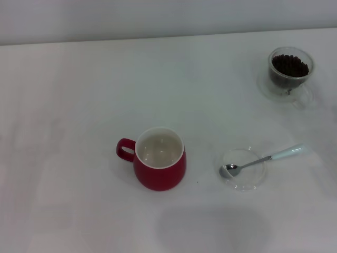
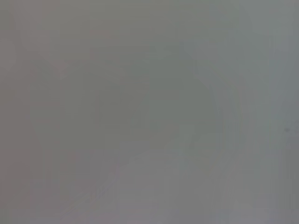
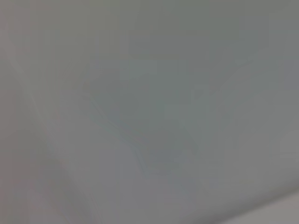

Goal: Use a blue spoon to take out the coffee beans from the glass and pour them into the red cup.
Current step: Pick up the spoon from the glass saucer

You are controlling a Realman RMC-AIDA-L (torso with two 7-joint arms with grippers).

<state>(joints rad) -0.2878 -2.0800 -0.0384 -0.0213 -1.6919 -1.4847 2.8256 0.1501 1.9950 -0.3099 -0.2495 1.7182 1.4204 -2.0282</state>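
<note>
The head camera looks from above, forward and down on the white table (image 1: 73, 105), from a moderate distance. Both wrist cameras face only a plain grey surface, so no shared part can be identified.

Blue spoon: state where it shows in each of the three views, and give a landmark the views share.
Head view: the blue spoon lies lower right, its bowl on the clear glass saucer, its handle pointing away from the red cup.
Left wrist view: not in it.
Right wrist view: not in it.
Shared landmark: none can be made out; both wrist views show only a plain grey surface.
</note>
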